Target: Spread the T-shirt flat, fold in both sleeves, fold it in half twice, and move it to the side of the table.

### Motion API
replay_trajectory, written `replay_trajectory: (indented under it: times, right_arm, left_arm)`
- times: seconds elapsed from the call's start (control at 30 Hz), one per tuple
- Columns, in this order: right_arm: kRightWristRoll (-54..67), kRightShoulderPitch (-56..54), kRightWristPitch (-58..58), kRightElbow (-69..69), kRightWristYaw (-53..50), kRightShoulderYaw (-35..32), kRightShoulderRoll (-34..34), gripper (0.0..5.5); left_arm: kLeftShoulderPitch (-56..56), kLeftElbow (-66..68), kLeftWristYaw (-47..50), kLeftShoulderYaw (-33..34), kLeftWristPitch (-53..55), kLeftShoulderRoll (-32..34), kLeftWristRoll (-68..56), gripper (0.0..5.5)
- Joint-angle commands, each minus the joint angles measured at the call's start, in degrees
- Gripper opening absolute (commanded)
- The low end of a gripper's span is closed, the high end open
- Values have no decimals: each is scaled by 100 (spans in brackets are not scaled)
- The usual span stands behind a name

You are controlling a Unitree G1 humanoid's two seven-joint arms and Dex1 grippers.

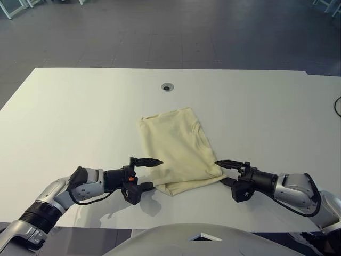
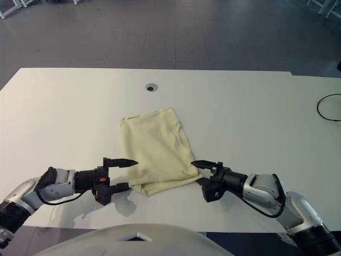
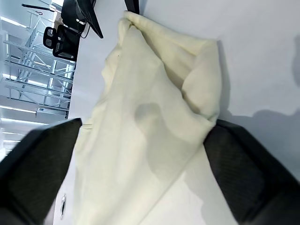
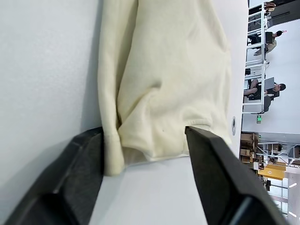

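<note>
Pale yellow T-shirt [image 1: 178, 152], folded and rumpled, on white surface [image 1: 80, 117]; left hand [image 1: 156, 174] and right hand [image 1: 219, 171] straddle its near corners, both wide open, unclamped.

Readable text, numbers, brands: none. T-shirt [image 1: 178, 149]: no legible print on the visible cloth. Small green sign [image 4: 259, 119] in the room behind: characters too small to read

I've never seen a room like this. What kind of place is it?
Probably a lab or workshop: a big white table with a cable hole, bare grey floor, and metal racks behind.
</note>
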Motion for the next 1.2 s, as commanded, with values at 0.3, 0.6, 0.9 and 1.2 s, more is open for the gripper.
replay_trajectory:
  times: [0.3, 0.6, 0.9, 1.2]
  right_arm:
    - [-300, 40, 141, 278, 260, 290, -127, 71]
    - [-113, 81, 202, 147, 399, 310, -146, 9]
    - [347, 249, 400, -188, 685, 214, -286, 8]
    - [2064, 943, 1237, -1667, 1514, -51, -667, 8]
  left_arm:
    - [102, 362, -832, -387, 238, 81, 205, 200]
    - [32, 409, -984, -439, 165, 41, 313, 71]
    - [42, 341, -973, -363, -65, 192, 263, 10]
    - [-43, 360, -824, -226, -960, 431, 96, 8]
